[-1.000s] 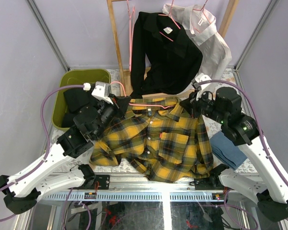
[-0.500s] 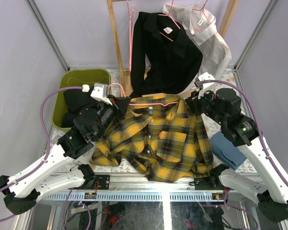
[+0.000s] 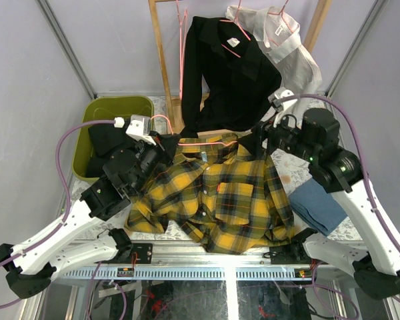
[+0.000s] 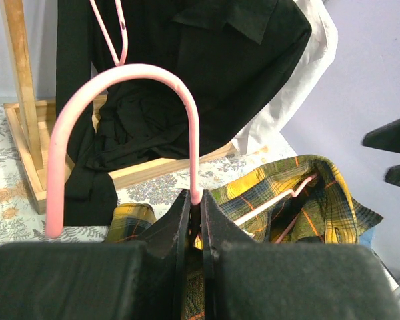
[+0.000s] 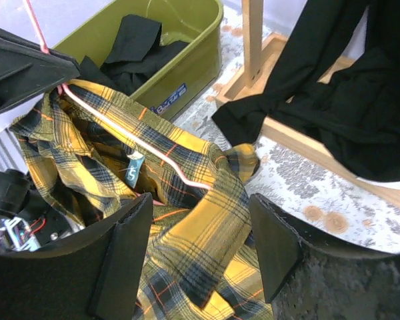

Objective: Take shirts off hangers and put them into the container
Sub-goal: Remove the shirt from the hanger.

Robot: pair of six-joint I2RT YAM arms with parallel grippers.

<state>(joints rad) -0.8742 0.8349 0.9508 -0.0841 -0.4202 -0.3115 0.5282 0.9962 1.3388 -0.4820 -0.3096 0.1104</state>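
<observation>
The yellow-and-black plaid shirt (image 3: 220, 197) hangs above the table with a pink hanger (image 3: 207, 142) still inside its collar. My left gripper (image 4: 195, 200) is shut on the stem of that hanger's hook (image 4: 120, 73), at the shirt's collar. My right gripper (image 5: 200, 207) hangs open just above the shirt's left shoulder, plaid cloth (image 5: 207, 233) below the gap and free of the fingers. A black shirt (image 3: 233, 80) and a white shirt (image 3: 290, 53) hang on hangers from the rack. The olive-green container (image 3: 97, 110) at back left holds a black shirt (image 3: 107, 140).
The wooden rack's post (image 3: 161, 60) and base tray stand behind the plaid shirt. An empty pink hanger (image 3: 182, 47) hangs from its bar. A folded blue cloth (image 3: 317, 207) lies at the right. Enclosure walls close in both sides.
My right gripper has opened and let go of the plaid shirt's left shoulder, then drawn slightly back. The shoulder has slumped leftward. My left gripper stays shut on the hanger.
</observation>
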